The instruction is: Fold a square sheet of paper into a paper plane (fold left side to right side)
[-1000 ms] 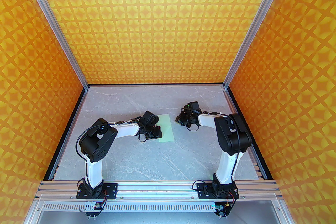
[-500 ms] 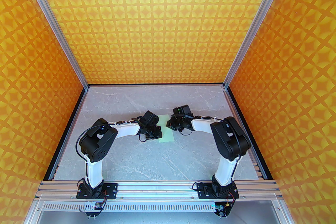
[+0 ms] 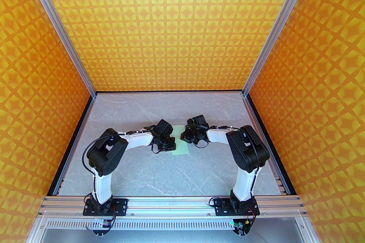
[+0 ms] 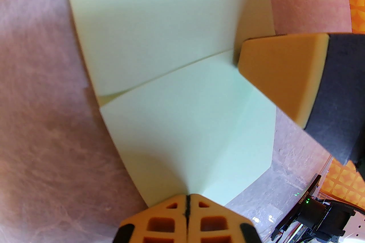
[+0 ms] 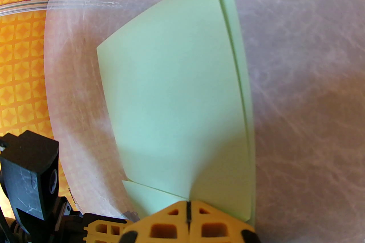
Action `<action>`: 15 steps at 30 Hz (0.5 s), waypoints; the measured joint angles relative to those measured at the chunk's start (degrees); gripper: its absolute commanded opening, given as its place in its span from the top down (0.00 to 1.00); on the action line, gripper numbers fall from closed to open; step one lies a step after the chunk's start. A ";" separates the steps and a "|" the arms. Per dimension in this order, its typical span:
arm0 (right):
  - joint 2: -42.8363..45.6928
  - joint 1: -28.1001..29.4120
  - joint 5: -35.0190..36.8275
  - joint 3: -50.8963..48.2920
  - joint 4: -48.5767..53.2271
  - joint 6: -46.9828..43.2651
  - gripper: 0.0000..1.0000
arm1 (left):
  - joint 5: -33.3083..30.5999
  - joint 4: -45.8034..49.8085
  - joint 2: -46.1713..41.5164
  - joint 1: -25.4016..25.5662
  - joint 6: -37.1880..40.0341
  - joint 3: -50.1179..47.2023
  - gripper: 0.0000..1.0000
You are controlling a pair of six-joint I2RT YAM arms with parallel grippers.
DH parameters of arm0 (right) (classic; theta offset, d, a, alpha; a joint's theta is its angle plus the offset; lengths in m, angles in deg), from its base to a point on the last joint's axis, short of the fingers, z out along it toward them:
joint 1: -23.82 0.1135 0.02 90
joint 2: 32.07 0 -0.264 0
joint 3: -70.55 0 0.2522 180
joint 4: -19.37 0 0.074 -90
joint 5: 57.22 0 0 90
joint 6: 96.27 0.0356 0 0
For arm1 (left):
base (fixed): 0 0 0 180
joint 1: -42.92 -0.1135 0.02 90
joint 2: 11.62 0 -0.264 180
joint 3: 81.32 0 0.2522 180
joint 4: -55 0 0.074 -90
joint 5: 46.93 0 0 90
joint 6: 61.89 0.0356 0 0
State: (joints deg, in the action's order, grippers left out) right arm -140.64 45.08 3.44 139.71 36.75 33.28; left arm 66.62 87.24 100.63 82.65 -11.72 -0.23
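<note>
while the sheet of paper (image 3: 181, 147) lies folded double on the bench (image 3: 159, 176), the left claw (image 4: 186, 204) and right claw (image 5: 188, 204), both closed, press their tips onto it, likely flattening the crease; next calls for a sweep along the fold.

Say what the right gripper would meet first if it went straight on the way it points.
The paper: the shut right gripper points straight at it, its tips seemingly touching the sheet, though depth is unclear.
</note>
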 measured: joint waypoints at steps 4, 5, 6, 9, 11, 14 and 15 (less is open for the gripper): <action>0.00 0.00 0.00 0.00 0.00 0.00 0.98 | 0.87 -0.61 0.61 0.09 -0.57 1.77 0.94; 0.00 0.00 0.02 0.00 0.00 0.00 0.98 | 1.11 -1.16 0.87 0.09 -0.68 2.25 0.94; 0.00 0.00 0.02 0.00 0.00 0.00 0.98 | 1.33 -1.62 1.09 0.09 -0.87 2.71 0.93; 0.00 0.00 0.00 -0.02 0.00 0.02 0.98 | 1.77 -3.08 1.75 0.09 -1.64 3.58 0.93; 0.00 0.00 0.00 -0.02 -0.02 0.02 0.98 | 2.05 -3.63 2.51 0.09 -1.92 4.33 0.93; 0.00 0.00 0.00 -0.02 0.00 0.02 0.98 | 2.58 -4.76 4.37 0.09 -2.32 4.90 0.92; 0.00 0.00 0.00 -0.02 -0.02 0.02 0.98 | 2.60 -4.87 4.76 0.09 -2.36 4.90 0.92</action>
State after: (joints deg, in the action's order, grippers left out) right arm -140.64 45.08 3.44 139.69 36.73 33.31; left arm 69.22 82.37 105.39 82.74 -14.08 4.66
